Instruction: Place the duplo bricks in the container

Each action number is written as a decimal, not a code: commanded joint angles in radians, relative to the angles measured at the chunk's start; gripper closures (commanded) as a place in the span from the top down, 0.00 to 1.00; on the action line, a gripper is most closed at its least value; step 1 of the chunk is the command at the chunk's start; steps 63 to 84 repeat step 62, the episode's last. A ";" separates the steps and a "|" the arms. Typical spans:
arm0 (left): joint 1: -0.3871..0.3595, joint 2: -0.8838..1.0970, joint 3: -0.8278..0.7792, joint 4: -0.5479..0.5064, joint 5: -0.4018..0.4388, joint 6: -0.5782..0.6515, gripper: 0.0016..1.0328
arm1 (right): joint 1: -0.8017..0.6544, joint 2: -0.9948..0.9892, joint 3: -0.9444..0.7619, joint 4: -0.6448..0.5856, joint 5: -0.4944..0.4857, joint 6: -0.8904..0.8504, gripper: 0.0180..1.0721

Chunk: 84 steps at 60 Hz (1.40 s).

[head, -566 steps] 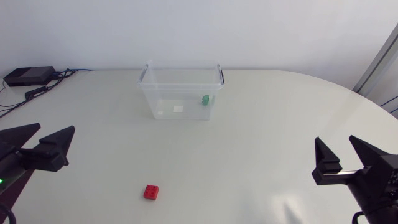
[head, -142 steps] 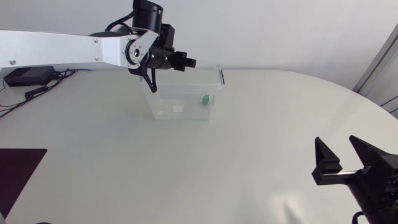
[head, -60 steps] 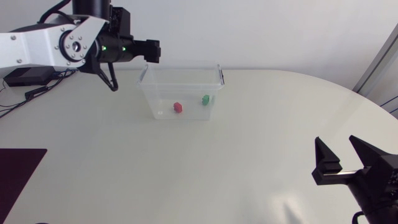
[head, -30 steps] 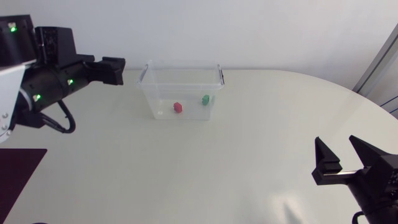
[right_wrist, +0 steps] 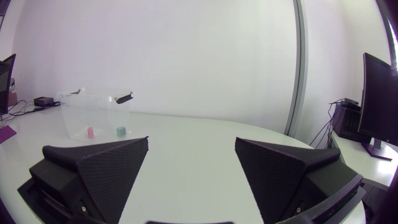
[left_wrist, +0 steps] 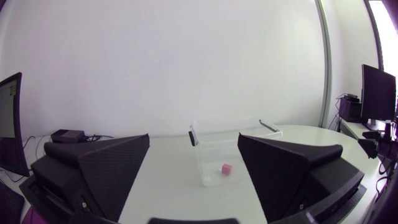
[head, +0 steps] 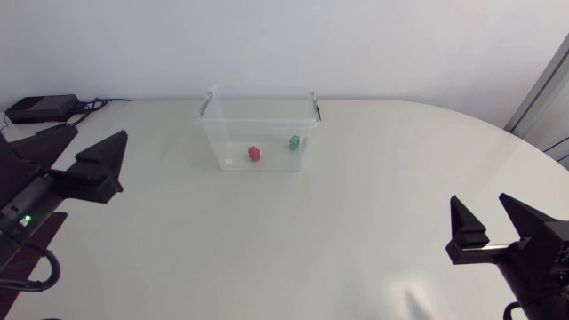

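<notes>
The left gripper (head: 100, 133) has its black fingers wide apart, holding nothing. The right gripper (head: 480, 203) is the same. The small red duplo brick (head: 253, 153) and small green duplo brick (head: 293, 141) lie side by side inside the clear plastic container (head: 213, 142). It sits well ahead of both grippers, nearer the left.

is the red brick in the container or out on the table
In. The red brick lies on the floor of the clear container, seen through its wall, near the green brick.
</notes>
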 commanded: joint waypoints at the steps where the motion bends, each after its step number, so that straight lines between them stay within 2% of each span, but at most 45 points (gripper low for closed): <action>1: 0.024 -0.049 -0.053 -0.010 0.009 0.005 0.96 | -0.005 -0.007 -0.020 0.013 -0.002 -0.011 0.96; 49: 0.228 -0.479 -0.374 -0.131 0.091 -0.024 0.96 | 0.023 -0.003 -0.020 0.019 0.015 0.057 0.96; 84: 0.228 -0.479 -0.374 -0.131 0.091 -0.024 0.96 | 0.023 -0.003 -0.020 0.019 0.015 0.057 0.96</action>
